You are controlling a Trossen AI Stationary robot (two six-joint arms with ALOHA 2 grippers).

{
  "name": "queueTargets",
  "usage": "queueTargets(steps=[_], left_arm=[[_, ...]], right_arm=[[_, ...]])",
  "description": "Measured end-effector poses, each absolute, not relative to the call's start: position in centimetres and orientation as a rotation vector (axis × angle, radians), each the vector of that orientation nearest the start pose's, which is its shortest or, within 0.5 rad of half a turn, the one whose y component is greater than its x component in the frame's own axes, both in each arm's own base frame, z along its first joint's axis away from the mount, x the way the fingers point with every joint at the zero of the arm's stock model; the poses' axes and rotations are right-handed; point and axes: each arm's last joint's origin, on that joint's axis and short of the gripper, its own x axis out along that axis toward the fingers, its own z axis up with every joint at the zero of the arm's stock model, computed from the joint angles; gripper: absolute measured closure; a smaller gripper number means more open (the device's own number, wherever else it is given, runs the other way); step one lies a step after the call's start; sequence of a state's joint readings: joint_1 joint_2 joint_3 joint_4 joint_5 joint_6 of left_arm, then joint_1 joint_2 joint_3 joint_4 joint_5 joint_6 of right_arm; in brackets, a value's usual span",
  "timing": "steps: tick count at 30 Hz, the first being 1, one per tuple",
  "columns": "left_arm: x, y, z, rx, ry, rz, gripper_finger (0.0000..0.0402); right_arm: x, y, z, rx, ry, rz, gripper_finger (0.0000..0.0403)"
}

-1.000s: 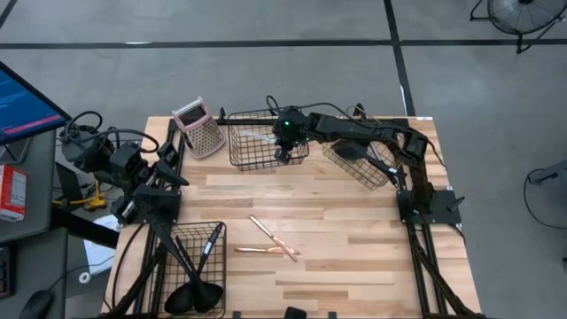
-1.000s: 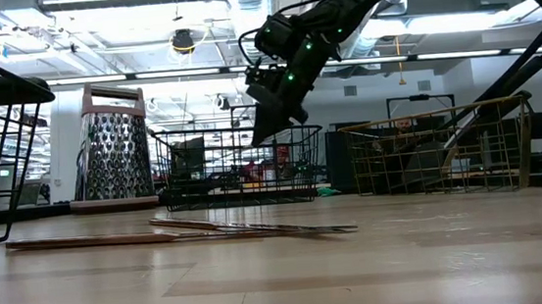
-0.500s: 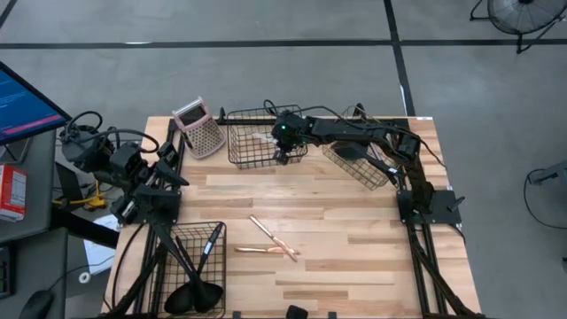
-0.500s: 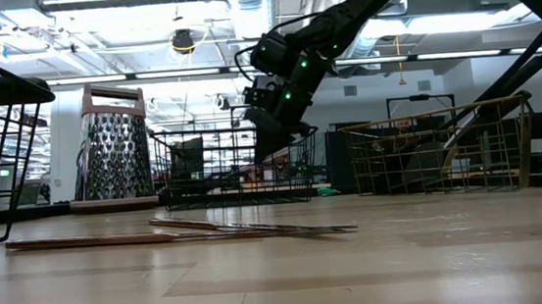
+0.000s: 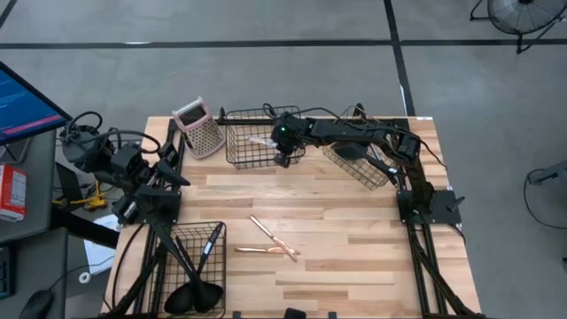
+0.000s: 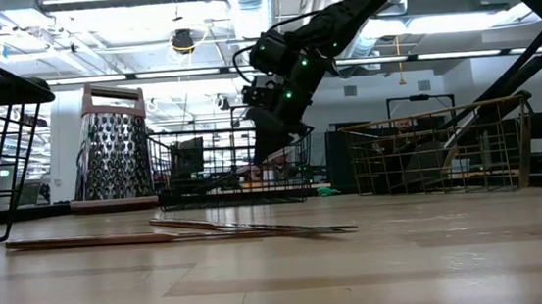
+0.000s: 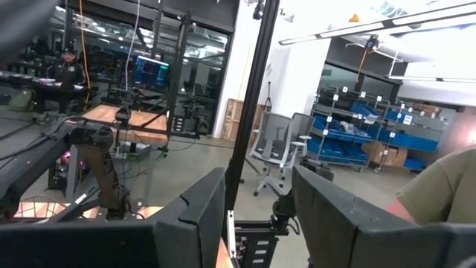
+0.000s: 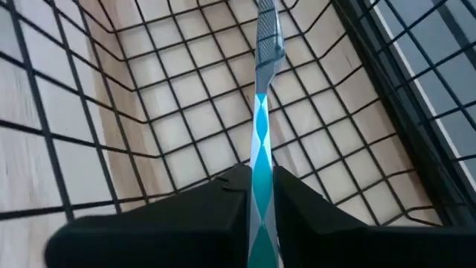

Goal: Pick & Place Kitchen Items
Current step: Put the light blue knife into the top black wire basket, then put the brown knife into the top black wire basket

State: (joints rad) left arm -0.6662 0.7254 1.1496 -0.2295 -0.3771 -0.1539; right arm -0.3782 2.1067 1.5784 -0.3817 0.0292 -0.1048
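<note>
Over the black basket at the worktop's far edge, the right end effector reaches down at the basket's right end; its fingers are nearly closed, pinching the silver-teal piece, whose patterned handle runs from between them to the wire floor; in the high view the piece shows pale inside the basket, and the low view places the end effector low within the wires; beside it to the right stands the copper basket, tilted, with a black utensil leaning out of it; a grater stands left of the black basket; two copper pieces lie crossed on the bare wood near the middle, touching at one end; at the near left a second black basket holds several black ladles with bowls inside the basket; the left end effector waits off the left edge, raised, fingers partly apart and holding nothing, facing the room where a person's sleeve shows.
</note>
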Motion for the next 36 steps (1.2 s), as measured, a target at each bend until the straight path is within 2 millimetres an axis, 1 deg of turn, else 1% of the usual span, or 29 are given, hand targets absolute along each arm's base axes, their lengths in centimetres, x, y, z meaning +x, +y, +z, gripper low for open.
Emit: queueTargets(steps=[7, 16, 19, 20, 22, 25, 28, 30, 32, 34, 36], left_arm=[[9.6, -6.2, 45.1, -0.244, -0.138, -0.300, 0.0262], [9.6, -6.2, 45.0, -0.239, -0.128, -0.299, 0.0262], [9.6, -6.2, 45.0, -0.239, -0.127, -0.300, 0.0262], [9.6, -6.2, 45.0, -0.241, -0.126, -0.300, 0.0262], [9.6, -6.2, 45.0, -0.242, -0.126, -0.299, 0.0262], [9.7, -6.1, 45.0, -0.244, -0.127, -0.264, 0.0262], [9.7, -6.1, 45.0, -0.244, -0.126, -0.257, 0.0262], [9.7, -6.1, 45.0, -0.244, -0.126, -0.258, 0.0261], [9.7, -6.1, 45.0, -0.243, -0.126, -0.258, 0.0258], [9.7, -6.1, 45.0, -0.243, -0.125, -0.258, 0.0254], [9.7, -6.1, 45.0, -0.242, -0.124, -0.258, 0.0249]], right_arm=[[42.3, -16.9, 18.3, 0.080, 0.920, -0.347, 0.0343], [42.3, -17.0, 18.3, 0.075, 0.923, -0.368, 0.0337], [42.6, -17.0, 19.2, 0.093, 0.936, -0.360, 0.0329], [42.8, -17.1, 19.9, 0.093, 0.932, -0.358, 0.0322], [43.2, -17.1, 22.5, 0.071, 0.900, -0.352, 0.0304], [43.4, -16.4, 27.8, 0.035, 0.833, -0.340, 0.0266], [42.7, -14.8, 32.8, 0.010, 0.799, -0.318, 0.0222], [41.7, -13.1, 35.6, 0.020, 0.798, -0.302, 0.0195], [40.4, -11.0, 38.0, 0.046, 0.805, -0.308, 0.0176], [38.8, -8.3, 39.4, 0.072, 0.845, -0.324, 0.0166], [37.5, -5.3, 39.9, 0.089, 0.898, -0.349, 0.0164]])
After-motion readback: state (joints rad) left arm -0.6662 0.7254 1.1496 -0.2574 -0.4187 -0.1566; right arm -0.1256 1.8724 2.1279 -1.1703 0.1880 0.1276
